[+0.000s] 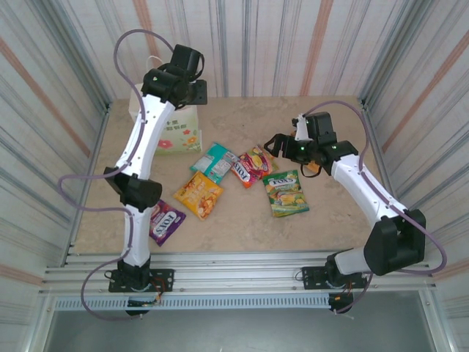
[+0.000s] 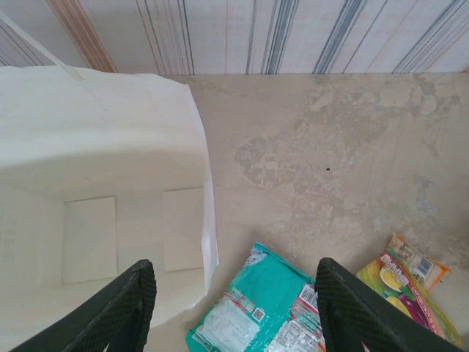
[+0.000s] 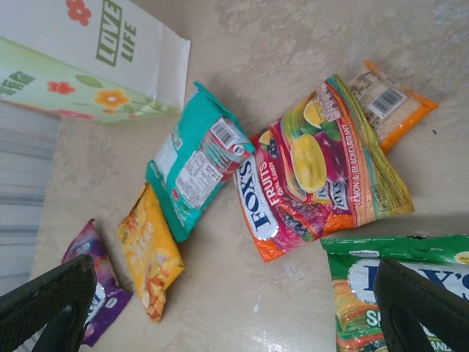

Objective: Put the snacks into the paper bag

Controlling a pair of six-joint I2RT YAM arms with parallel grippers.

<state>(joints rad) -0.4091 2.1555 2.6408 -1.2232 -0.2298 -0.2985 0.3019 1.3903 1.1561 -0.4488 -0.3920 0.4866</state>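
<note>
Your left gripper (image 2: 234, 323) sits at the bottom of the left wrist view, fingers parted and empty, one over the open mouth of the paper bag (image 2: 110, 139), the other over the table (image 2: 315, 147). Your right gripper (image 3: 234, 315) is spread wide, holding nothing, above the green packet (image 3: 396, 293). The teal packet (image 1: 214, 161), red packet (image 1: 251, 166), yellow-orange packet (image 1: 198, 195) and purple packet (image 1: 166, 222) lie mid-frame overhead.

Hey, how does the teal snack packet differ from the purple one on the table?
The teal packet lies mid-table, close to the paper bag; the purple packet sits at the near edge by the left arm's base. Teal shows its back, with a barcode; purple shows its Fox's logo. Both lie flat, outside the bag.
</note>
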